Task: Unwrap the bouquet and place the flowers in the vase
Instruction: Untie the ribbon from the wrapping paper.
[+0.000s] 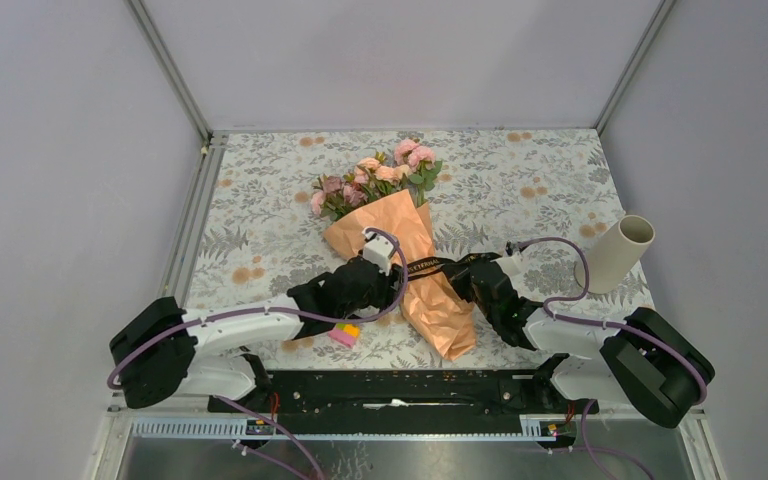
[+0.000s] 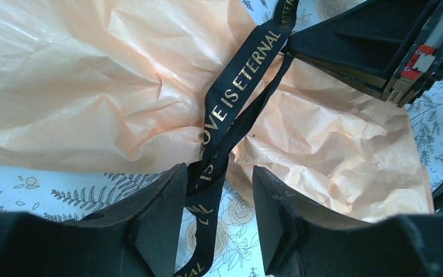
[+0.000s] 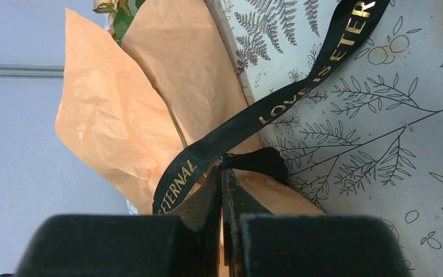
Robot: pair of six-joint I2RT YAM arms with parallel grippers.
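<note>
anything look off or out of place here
Nothing spilled or damaged. The bouquet lies flat, its ribbon stretched sideways, pinched by the right gripper. A small pink-yellow thing by the left arm is unidentifiable.

One bouquet (image 1: 400, 245) of roses in crinkled orange paper lies at the centre of the top view. Its pink and peach rose heads (image 1: 406, 152), upper centre, are too bunched to count exactly. One black fabric ribbon (image 2: 239, 81) with gold lettering. One beige matte cylindrical vase (image 1: 620, 255), at right. Two black-and-white robot arms, lower left (image 1: 240, 330) and lower right (image 1: 580, 335), each with one black two-finger gripper: left gripper (image 2: 219, 176), right gripper (image 3: 221, 173). One small pink, yellow and orange block (image 1: 344, 333), lower centre-left. One floral-print tablecloth (image 1: 520, 190).
</note>
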